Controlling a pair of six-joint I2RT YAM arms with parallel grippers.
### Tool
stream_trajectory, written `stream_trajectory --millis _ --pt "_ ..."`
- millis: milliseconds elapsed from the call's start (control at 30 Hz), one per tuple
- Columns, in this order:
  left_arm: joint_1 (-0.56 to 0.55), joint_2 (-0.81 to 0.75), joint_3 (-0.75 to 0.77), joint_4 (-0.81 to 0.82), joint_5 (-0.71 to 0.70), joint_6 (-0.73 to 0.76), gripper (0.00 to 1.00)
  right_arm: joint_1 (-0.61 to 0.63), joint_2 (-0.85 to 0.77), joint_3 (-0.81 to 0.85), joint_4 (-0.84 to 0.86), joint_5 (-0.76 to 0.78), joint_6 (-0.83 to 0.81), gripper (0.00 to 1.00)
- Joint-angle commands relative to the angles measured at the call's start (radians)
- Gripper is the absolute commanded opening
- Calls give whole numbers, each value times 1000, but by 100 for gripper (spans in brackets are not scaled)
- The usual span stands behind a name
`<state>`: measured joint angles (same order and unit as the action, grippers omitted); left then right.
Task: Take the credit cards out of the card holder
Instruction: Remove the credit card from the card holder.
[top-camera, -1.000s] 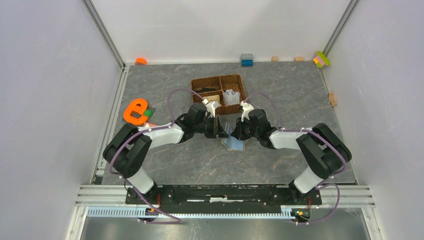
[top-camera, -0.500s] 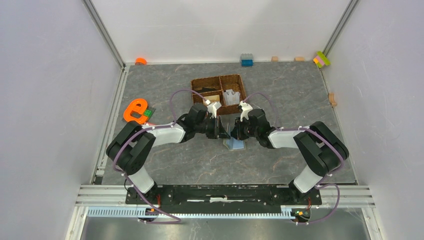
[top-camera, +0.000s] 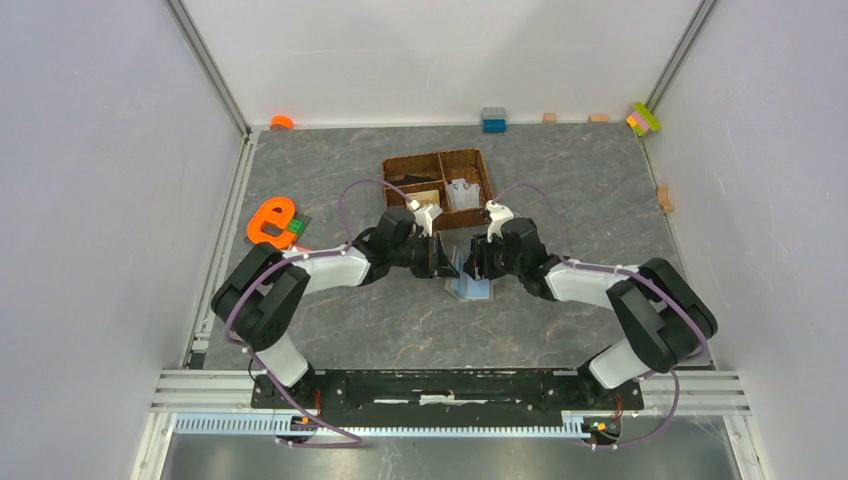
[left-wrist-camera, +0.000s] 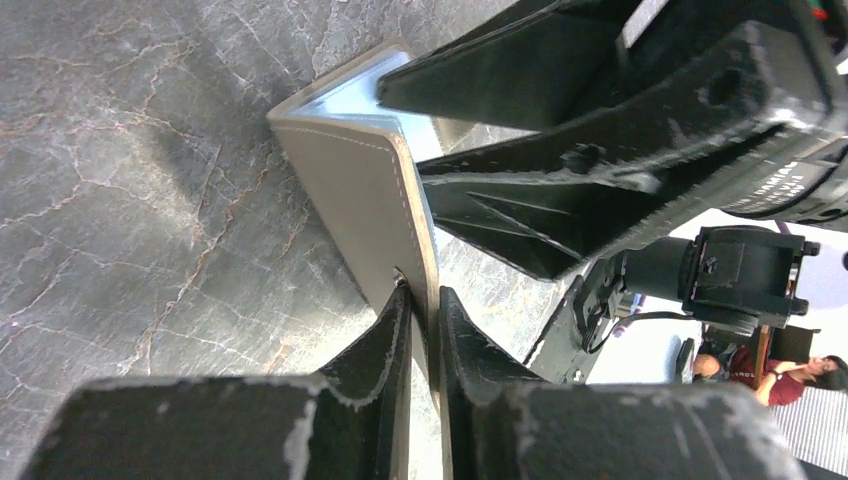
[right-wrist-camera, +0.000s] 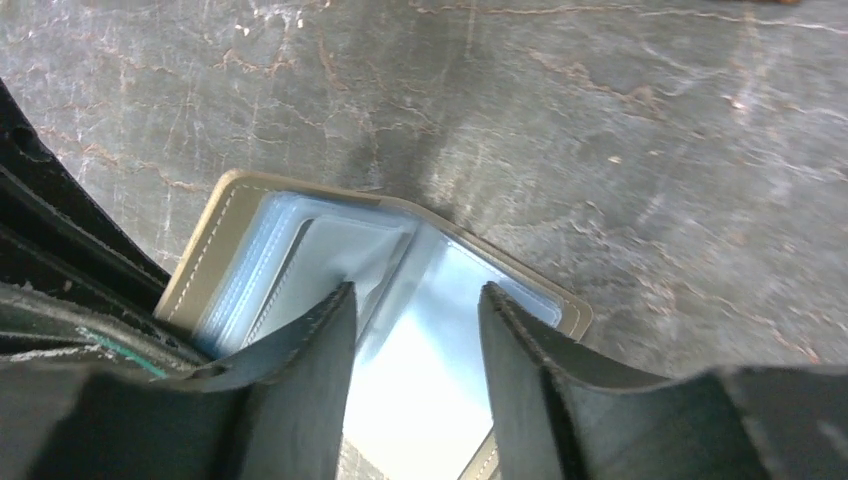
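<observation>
The card holder (top-camera: 470, 287) lies open on the table between both arms, its light-blue inner sleeves (right-wrist-camera: 300, 240) facing up. One grey-olive flap (left-wrist-camera: 360, 190) stands upright, and my left gripper (left-wrist-camera: 425, 298) is shut on its edge. In the top view the left gripper (top-camera: 443, 262) is at the holder's left side. My right gripper (right-wrist-camera: 415, 295) hovers just over the sleeves with its jaws apart and nothing between them; in the top view the right gripper (top-camera: 468, 262) faces the left one. The credit cards are hidden; none shows in the sleeves.
A brown divided basket (top-camera: 437, 155) stands just behind the grippers, with a tan flat piece (top-camera: 425, 197) and a clear item (top-camera: 462, 192) inside. An orange loop-shaped toy (top-camera: 270, 222) lies at the left. A blue block (top-camera: 493, 120) and coloured blocks (top-camera: 643, 118) line the back wall.
My right gripper's jaws have opened over the sleeves, and the right arm's elbow has swung a little to the right. The left gripper still pinches the flap.
</observation>
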<state>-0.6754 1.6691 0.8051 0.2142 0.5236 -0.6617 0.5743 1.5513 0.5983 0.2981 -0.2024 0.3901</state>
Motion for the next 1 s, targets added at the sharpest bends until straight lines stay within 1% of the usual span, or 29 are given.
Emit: stream_trajectory --millis 0,100,200,333,600,800,867,967 --pt "-9 -34 20 30 0 15 2 15 -104 -22 -13 79 -13 57" --pt "-10 -37 21 27 -6 15 2 15 -161 -52 -3 137 -11 65" --pt "-9 -44 17 25 -11 19 2 14 -211 -78 14 170 -15 66" --pt "-10 -43 17 31 -3 17 2 15 -253 -105 44 167 -17 67" --pt "-11 -42 14 46 14 13 2 16 -246 -113 82 120 -3 70" --pt "-13 -29 20 54 32 7 2 15 -208 -111 122 55 7 71" --pt "-13 -33 16 55 27 6 2 16 -193 -105 115 56 7 70" --pt "-13 -45 11 54 11 10 2 16 -161 -86 84 67 5 67"
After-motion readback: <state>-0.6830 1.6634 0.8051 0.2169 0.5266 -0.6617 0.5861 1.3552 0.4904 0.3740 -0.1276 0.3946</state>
